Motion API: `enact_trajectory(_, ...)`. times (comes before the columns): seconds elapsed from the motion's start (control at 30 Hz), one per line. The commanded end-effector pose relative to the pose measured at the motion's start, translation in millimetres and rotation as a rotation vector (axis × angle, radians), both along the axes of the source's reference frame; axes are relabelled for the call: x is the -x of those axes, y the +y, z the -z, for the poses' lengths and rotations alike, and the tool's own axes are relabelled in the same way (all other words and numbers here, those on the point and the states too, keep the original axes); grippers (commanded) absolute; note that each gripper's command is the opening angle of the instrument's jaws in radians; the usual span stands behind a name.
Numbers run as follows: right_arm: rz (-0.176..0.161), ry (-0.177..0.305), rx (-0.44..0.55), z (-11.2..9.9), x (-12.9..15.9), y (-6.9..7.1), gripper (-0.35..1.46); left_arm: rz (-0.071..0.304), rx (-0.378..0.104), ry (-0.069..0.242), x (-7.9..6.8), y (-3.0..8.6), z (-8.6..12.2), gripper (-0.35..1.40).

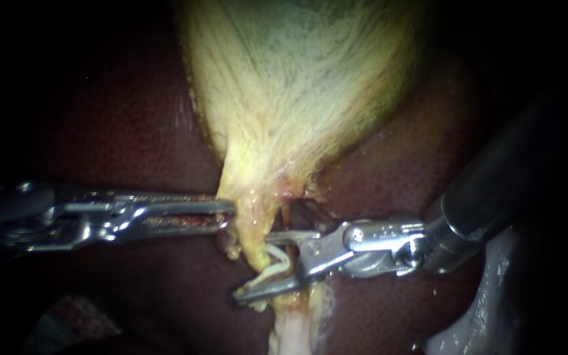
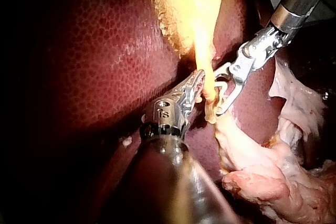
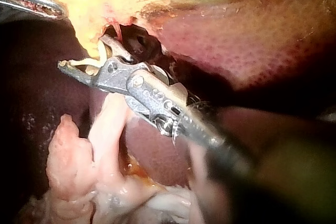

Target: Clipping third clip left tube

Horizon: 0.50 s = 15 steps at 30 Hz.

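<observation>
The yellow gallbladder (image 1: pixel 297 85) narrows to a pale tube (image 1: pixel 252 230) over the dark red liver (image 1: pixel 119 118). My left instrument (image 1: pixel 226 215) comes in level from the left, its jaws shut on the gallbladder's neck beside the tube; the left wrist view shows the same hold (image 2: pixel 198 83). My right instrument (image 1: pixel 256 265) has its jaws standing apart astride the tube, one on each side. They carry a white clip (image 1: pixel 279 264) whose legs lie around the tube. The right wrist view shows the clip (image 3: pixel 86 62) in those jaws (image 3: pixel 84 53). The tube's far side is hidden.
A dark gap (image 1: pixel 300 212) opens just right of the tube behind the right instrument's upper jaw. Pale loose tissue (image 3: pixel 79 171) hangs below the clip site, and it also shows beside the right instrument (image 2: pixel 262 177). Whitish tissue (image 1: pixel 468 322) lies under the right shaft.
</observation>
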<state>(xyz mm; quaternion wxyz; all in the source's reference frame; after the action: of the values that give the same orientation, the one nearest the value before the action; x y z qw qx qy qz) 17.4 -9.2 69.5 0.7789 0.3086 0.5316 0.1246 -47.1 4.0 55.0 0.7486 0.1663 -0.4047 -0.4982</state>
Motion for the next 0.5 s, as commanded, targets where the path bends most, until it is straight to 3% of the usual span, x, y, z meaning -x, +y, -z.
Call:
enact_trajectory(0.03,-0.001,0.0,-0.001,0.2,0.1,0.1,0.48,0.0,0.0,0.0,0.0,0.0,0.0,-0.35)
enact_trajectory(0.3,0.005,-0.003,0.001,0.1,0.4,-0.1,0.3,0.0,0.0,0.0,0.0,0.0,0.0,-0.35)
enact_trajectory(0.5,0.019,-0.022,0.004,0.0,0.9,0.0,-0.1,-0.003,0.005,0.001,0.0,0.0,0.0,-0.35)
